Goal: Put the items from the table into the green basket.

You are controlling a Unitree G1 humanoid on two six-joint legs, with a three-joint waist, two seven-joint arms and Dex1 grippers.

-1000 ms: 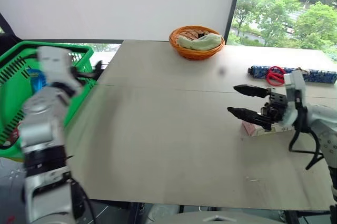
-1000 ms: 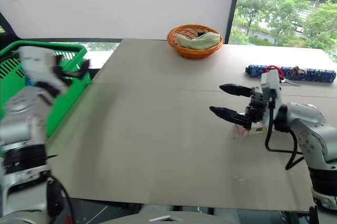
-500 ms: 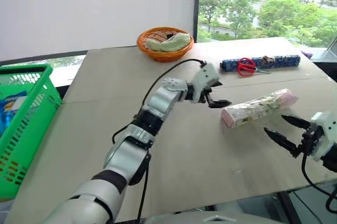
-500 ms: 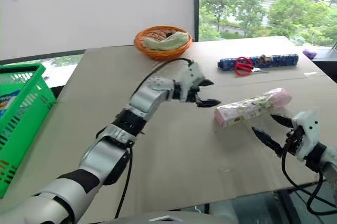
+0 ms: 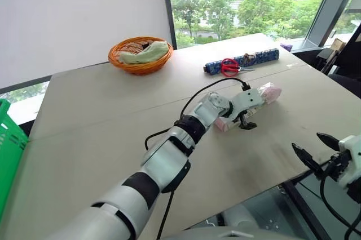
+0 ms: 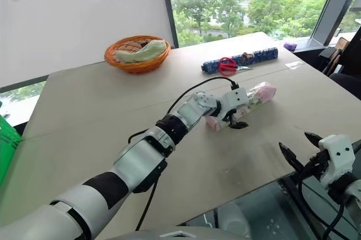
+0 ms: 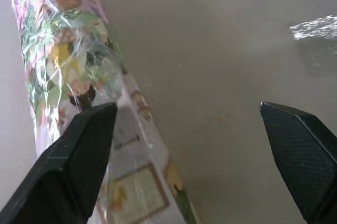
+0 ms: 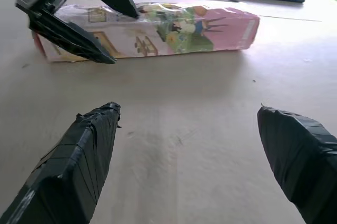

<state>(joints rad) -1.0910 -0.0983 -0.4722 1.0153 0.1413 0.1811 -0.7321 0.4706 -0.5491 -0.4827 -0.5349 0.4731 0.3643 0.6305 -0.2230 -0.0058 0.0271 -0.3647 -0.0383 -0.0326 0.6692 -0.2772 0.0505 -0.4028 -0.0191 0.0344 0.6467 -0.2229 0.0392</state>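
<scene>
While the packet (image 5: pixel 256 98) lies on the worktop (image 5: pixel 101 121), the left pincer (image 5: pixel 247 120) hangs open with one finger above it and the other off to its side.
Both pincers are released; the right pincer (image 5: pixel 316 149) hangs clear, leaving room to grasp.

The packet (image 8: pixel 158 32) wears glossy, crinkled clear film over printed paper. The table (image 5: pixel 101 116) looks matt and smooth — faintly speckled. The round basket (image 5: pixel 140 57) is woven wicker, a soft cloth (image 5: pixel 144 53) inside; the scissors (image 5: pixel 229 66) have shiny red plastic handles.
</scene>
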